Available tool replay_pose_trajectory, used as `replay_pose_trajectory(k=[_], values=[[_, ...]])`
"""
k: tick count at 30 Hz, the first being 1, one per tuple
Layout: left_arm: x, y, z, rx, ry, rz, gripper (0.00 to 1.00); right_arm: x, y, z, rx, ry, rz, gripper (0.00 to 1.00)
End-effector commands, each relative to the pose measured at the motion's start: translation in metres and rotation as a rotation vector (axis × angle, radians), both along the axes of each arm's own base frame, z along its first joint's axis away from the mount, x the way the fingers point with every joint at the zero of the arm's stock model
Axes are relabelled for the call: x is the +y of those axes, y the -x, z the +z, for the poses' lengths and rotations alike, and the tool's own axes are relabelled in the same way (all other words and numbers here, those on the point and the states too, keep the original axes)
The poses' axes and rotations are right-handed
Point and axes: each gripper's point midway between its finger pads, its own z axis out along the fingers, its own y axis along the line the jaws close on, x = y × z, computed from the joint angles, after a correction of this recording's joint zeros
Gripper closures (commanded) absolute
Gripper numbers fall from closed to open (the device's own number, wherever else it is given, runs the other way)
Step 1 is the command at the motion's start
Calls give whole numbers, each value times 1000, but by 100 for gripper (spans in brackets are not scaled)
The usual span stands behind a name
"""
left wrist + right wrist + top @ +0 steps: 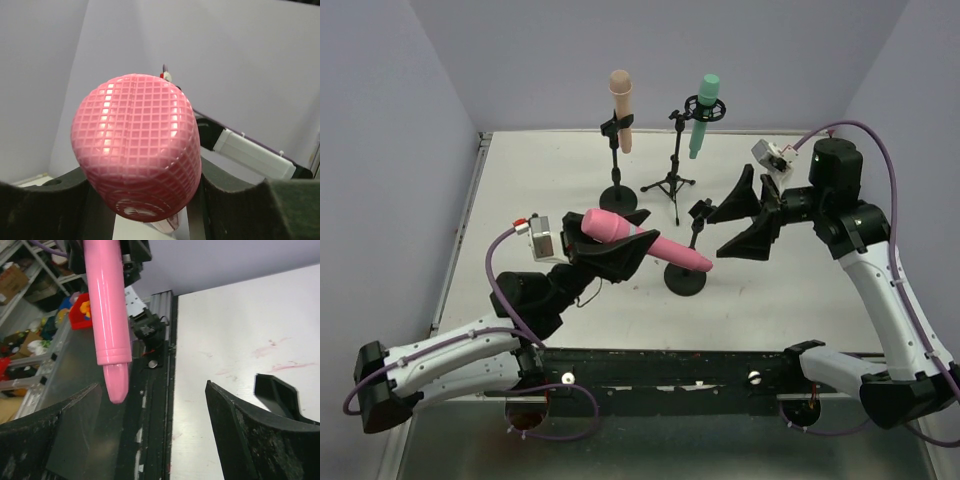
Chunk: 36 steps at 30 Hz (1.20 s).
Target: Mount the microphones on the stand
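Nearly level above the tabletop (520, 180), the pink microphone (675, 252) is clamped near its head by the left gripper (620, 242). Its tapered tail points right and ends over the round base of the front stand (685, 278), below that stand's clip; contact cannot be judged. The right gripper (732, 228) hangs just right of that stand, fingers spread wide and holding nothing. Behind, the beige microphone (621, 100) stands upright in a round-based stand (618, 197), and the green microphone (704, 115) sits nearby in a tripod stand (670, 185). Open white surface runs from the stands to the tabletop's left edge.
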Motion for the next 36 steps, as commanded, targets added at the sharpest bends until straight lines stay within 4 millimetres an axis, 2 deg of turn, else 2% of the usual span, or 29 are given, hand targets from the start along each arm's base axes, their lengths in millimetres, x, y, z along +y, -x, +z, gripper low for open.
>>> replay_pose_trajectory(k=[1,3,6,11,14,18,25,30,36], values=[[-1,7,-39,51,-288,-47,100,-11,-11,7,-111,48,-109,5],[11,7,-45,49,-379,-33,100,-18,-23,0,-177,116,-179,3],[23,6,-58,44,-518,-17,100,-27,-46,-22,-227,228,-271,2],[34,4,-72,4,-691,21,100,-36,-61,-58,-385,336,-220,0],[34,3,-79,-29,-744,32,100,-40,-74,-71,-471,380,-202,0],[32,2,-90,-64,-760,34,100,-38,-85,-78,-512,387,-175,0],[25,7,-107,-109,-787,-10,100,-25,-83,-97,-457,317,-80,0],[23,11,-114,-126,-803,-29,100,-21,-89,-98,-449,297,-68,0],[22,15,-121,-121,-783,-55,100,-15,-88,-98,-392,253,-48,2]])
